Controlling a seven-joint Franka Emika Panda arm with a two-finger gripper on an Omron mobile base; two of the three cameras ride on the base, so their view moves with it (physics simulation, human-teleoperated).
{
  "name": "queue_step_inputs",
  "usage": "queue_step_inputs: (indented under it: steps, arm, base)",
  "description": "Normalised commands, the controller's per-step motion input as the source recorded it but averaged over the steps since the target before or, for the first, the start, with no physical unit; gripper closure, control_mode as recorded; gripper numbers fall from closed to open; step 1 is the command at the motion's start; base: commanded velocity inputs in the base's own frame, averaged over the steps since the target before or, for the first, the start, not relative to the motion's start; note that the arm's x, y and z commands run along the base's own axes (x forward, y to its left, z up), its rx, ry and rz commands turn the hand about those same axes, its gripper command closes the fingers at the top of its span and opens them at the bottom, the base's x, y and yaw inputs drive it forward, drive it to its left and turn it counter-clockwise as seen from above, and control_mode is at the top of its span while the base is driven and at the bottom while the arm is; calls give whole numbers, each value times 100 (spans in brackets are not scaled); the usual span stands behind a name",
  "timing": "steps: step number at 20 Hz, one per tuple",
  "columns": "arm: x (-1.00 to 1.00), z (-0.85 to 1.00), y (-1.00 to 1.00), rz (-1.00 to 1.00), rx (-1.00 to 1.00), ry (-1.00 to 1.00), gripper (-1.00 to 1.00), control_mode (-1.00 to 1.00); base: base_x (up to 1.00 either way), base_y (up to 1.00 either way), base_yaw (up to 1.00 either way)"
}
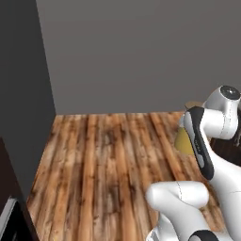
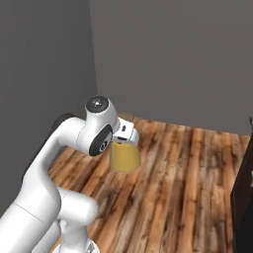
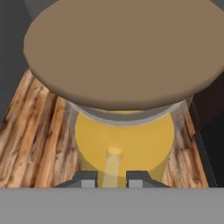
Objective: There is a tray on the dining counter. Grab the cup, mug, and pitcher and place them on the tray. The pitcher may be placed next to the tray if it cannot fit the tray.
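The pitcher (image 3: 124,144) hangs in the air over a wooden floor, with an orange-yellow body under a round tan lid (image 3: 127,48). My gripper (image 3: 113,177) is shut on the thin yellow handle at its side, one finger tip on each side of it. From the right base view the pitcher (image 2: 124,158) hangs just under the hand (image 2: 126,134). In the left base view a part of the pitcher (image 1: 183,140) peeks out behind the arm. The tray, the dining counter, the cup and the mug are out of view.
Wooden floor (image 1: 108,160) spreads ahead up to plain grey walls (image 1: 132,52). A dark cabinet edge (image 2: 243,197) stands at the right of the right base view. Another dark piece of furniture (image 1: 9,212) sits at the lower left of the left base view.
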Motion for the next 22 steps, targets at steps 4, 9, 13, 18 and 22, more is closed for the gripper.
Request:
queue_step_inputs:
  steps: [4, 9, 13, 18, 22]
  arm:
    - [0, 0, 0, 0, 0, 0, 100, 100]
    - [0, 0, 0, 0, 0, 0, 100, 100]
    - [0, 0, 0, 0, 0, 0, 100, 100]
    - [0, 0, 0, 0, 0, 0, 100, 100]
    - [0, 0, 0, 0, 0, 0, 100, 100]
  base:
    - [100, 8, -18]
    - [100, 19, -16]
    - [100, 31, -15]
    - [100, 41, -14]
    - [100, 54, -14]
